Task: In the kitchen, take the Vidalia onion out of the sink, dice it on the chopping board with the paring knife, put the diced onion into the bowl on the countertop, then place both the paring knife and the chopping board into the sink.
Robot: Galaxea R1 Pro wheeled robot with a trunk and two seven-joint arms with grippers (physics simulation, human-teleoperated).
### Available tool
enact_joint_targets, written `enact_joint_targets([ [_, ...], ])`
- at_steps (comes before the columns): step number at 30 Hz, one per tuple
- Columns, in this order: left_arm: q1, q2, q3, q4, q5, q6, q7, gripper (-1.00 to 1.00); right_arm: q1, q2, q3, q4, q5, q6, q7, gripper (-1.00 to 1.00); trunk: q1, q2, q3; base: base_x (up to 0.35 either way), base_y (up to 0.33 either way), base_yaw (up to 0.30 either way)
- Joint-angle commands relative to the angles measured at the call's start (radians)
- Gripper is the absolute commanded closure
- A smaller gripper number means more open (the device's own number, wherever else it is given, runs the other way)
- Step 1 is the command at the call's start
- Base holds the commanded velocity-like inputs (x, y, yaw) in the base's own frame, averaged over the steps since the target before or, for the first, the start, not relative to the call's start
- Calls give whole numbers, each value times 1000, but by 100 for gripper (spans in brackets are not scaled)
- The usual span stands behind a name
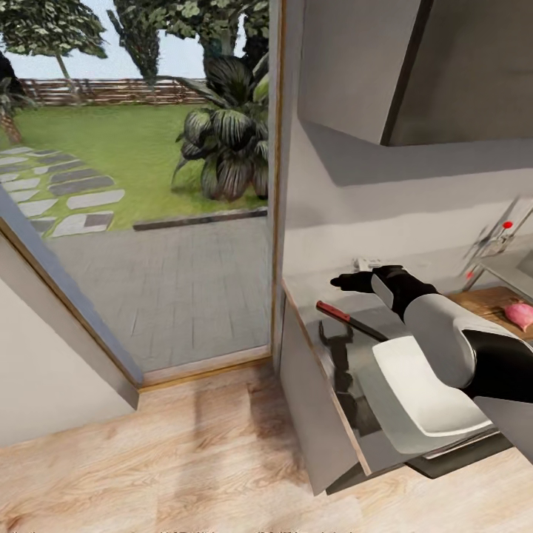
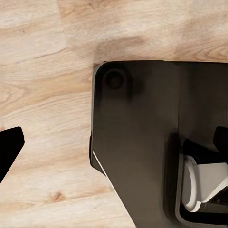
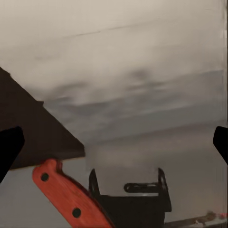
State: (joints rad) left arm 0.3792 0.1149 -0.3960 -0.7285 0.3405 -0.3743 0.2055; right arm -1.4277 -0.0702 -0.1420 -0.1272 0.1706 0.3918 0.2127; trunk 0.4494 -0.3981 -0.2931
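Paring knife (image 1: pixel 349 320) flat on countertop (image 1: pixel 303 285), red handle toward end edge, right gripper (image 1: pixel 346 281) spread above

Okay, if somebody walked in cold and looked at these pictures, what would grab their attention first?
Probably the right gripper, stretched out over the grey countertop just beyond the paring knife with its red handle. Next, the pink onion sitting on the chopping board at the far right, below the tap. The big window onto a sunny garden takes the left half of the head view.
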Motion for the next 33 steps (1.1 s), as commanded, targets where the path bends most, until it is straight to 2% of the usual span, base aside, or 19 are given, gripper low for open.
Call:
enact_joint_targets([
  [1, 0, 2, -7, -2, 6, -3, 9, -100, 0, -2, -8, -2, 10, 5, 4, -100, 1, -2, -3, 0, 0, 0],
  [33, 0, 1, -8, 4, 6, -3, 9, -100, 0, -16, -8, 0, 10, 5, -7, -100, 1, -2, -53, 0, 0, 0],
])
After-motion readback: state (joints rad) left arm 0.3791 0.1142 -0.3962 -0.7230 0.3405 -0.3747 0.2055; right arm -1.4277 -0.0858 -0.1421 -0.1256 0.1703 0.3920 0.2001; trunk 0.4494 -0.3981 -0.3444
